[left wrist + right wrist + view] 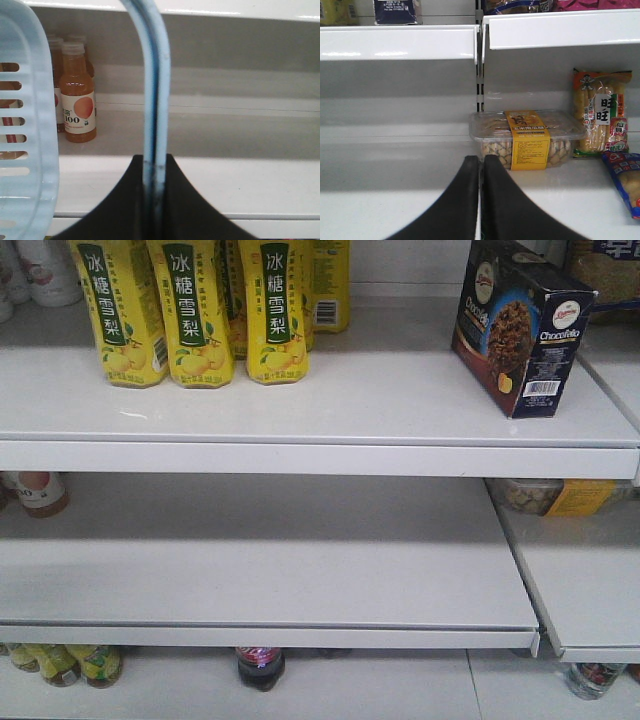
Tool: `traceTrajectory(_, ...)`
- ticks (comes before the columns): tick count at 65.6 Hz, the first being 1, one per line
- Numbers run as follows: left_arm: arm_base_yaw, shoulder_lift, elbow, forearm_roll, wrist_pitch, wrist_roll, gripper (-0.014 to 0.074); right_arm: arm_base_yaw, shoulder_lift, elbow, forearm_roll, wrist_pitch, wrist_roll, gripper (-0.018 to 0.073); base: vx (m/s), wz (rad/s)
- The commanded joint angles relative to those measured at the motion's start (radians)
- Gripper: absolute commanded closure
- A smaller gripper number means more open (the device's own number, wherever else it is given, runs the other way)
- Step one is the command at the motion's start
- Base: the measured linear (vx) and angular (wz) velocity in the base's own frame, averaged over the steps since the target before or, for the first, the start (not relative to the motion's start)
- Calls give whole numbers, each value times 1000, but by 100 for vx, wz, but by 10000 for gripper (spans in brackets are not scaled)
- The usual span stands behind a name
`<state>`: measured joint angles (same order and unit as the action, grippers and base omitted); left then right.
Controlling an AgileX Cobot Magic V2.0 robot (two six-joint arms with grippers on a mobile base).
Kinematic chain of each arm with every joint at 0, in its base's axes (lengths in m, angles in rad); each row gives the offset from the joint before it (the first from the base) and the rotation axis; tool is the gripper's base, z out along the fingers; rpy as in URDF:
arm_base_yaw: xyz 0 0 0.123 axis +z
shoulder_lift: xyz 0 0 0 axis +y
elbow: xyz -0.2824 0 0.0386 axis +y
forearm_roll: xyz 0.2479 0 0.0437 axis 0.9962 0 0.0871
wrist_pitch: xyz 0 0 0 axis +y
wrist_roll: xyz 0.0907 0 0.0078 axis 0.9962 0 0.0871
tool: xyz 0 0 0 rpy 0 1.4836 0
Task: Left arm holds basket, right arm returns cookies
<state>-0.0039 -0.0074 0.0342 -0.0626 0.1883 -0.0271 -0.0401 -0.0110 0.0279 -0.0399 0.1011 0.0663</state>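
Note:
The dark navy ChocoFello cookies carton (pixel 520 325) stands upright on the top shelf at the right in the front view; its underside also shows at the top left of the right wrist view (pixel 397 12). My left gripper (pixel 155 162) is shut on the two light blue handles (pixel 155 90) of the basket, whose slotted wall (pixel 25 125) fills the left edge of the left wrist view. My right gripper (pixel 481 162) is shut and empty, in front of the lower shelf. Neither arm shows in the front view.
Yellow drink bottles (pixel 195 310) stand on the top shelf (pixel 320 430) at the left. A clear snack tub with a yellow label (pixel 527 137) and snack bags (pixel 600 115) lie beyond my right gripper. Orange juice bottles (pixel 77 95) stand beside the basket.

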Motion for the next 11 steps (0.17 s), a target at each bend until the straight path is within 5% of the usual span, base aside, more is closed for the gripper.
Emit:
traceTrajectory(1, -4, -17, -31, 17, -103, 15, 599, -8, -13, 18, -10, -84, -10, 566, 0, 0)
traceTrajectory(11, -4, -17, -31, 17, -103, 15, 599, -8, -13, 18, -10, -84, -10, 566, 0, 0)
